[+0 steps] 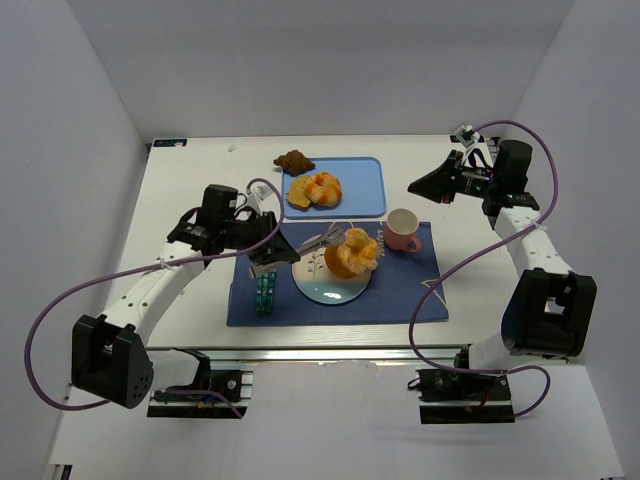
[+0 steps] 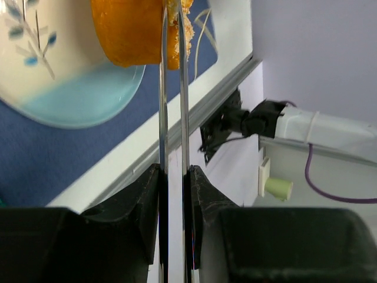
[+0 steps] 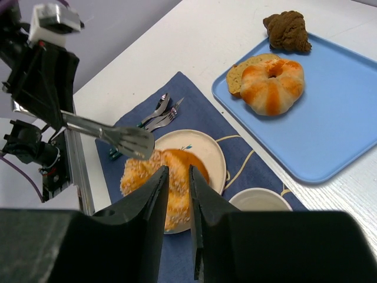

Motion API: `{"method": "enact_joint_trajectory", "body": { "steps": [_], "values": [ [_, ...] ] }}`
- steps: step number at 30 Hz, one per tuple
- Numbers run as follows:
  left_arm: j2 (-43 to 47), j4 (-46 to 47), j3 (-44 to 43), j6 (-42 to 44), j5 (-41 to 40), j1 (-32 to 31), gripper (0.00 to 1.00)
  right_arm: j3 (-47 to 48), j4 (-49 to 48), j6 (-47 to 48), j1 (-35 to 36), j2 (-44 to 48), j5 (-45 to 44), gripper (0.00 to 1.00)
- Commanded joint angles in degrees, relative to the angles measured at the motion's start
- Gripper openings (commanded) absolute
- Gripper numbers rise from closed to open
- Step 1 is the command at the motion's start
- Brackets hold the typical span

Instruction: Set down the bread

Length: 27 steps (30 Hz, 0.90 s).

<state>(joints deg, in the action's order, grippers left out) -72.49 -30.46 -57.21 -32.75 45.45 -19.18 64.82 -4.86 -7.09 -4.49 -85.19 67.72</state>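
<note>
I have the left claw (image 2: 175, 171) clamped on a pair of metal tongs (image 2: 164, 88), whose two blades run almost touching up the middle of the left wrist view. The bread (image 1: 352, 255) sits near the centre of the overhead frame, on the right-hand part of the plate (image 1: 320, 290), leaning toward its rim. The tong tips meet the bun at its upper left edge. I cannot tell whether they pinch a bit of crust or only lie against it, nor whether the bun's full weight is down on the plate. I judge the placing step nearly done, with the release and pull-back left. The next move calls for easing the claw so the blades spring off the crust. After that I would back the tongs toward the left of the frame, high enough not to drag the bun over the rim onto the blue placemat (image 1: 400, 290). The right claw (image 3: 178, 174) hangs at the upper right of the overhead frame, well apart, its fingers drawn close together on nothing.
</note>
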Motion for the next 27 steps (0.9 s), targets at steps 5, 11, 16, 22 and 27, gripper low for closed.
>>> {"method": "enact_joint_trajectory", "body": {
  "steps": [5,11,16,22,27],
  "values": [
    [3.67,-1.0,4.56,2.16,3.24,0.37,0.0,1.63,-0.23,0.5,-0.08,1.6,0.92,0.29],
    [3.05,-6.89,4.3,5.32,-2.82,0.37,0.17,1.54,-0.06,0.59,-0.08,1.69,1.01,0.36],
    [3.76,-8.92,2.55,6.39,-6.69,0.46,0.46,1.45,-0.06,0.5,0.01,1.43,1.09,0.36],
    [5.16,-10.93,0.88,7.09,-10.02,1.16,0.52,1.45,-0.06,0.41,0.1,1.34,1.27,0.38],
    [7.36,-12.96,-1.67,8.05,-12.66,4.05,0.53,1.36,-0.06,0.32,0.27,1.08,1.53,0.38]
  ]
}}
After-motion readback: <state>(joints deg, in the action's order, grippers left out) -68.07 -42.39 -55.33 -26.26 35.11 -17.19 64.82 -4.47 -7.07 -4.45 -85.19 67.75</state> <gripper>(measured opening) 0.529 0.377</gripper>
